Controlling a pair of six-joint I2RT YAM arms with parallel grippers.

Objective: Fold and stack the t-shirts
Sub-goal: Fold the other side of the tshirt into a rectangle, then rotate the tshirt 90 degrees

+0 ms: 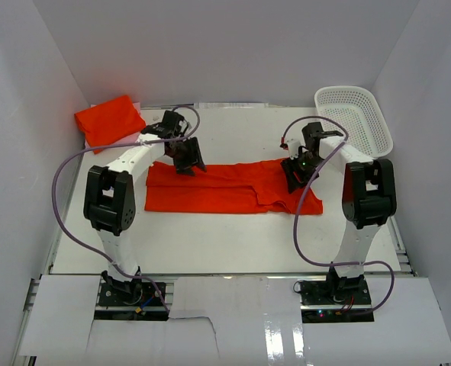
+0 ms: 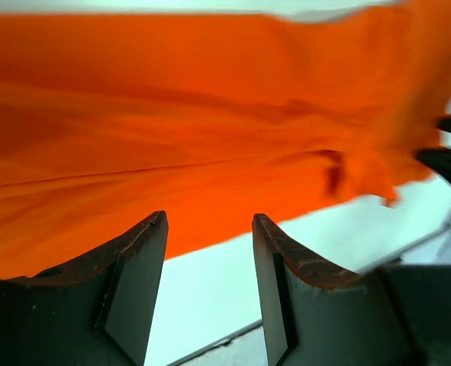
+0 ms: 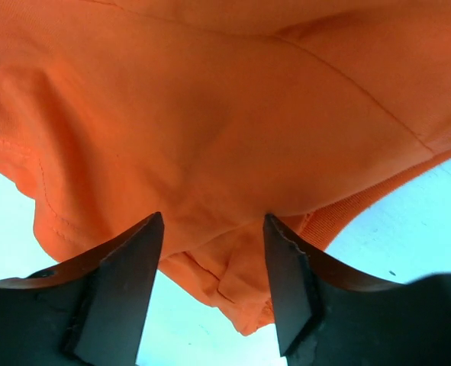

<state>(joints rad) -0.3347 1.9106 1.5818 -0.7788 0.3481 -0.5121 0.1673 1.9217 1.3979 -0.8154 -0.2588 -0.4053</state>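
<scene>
An orange t-shirt lies folded lengthwise across the middle of the white table. A second orange t-shirt lies folded at the far left corner. My left gripper is open just above the shirt's far left edge; in the left wrist view its jaws stand apart over the shirt's edge and bare table. My right gripper is open over the shirt's right end; in the right wrist view its jaws straddle a bunched fold of orange cloth without pinching it.
A white plastic basket stands at the far right corner. White walls enclose the table on three sides. Purple cables loop from both arms beside the shirt.
</scene>
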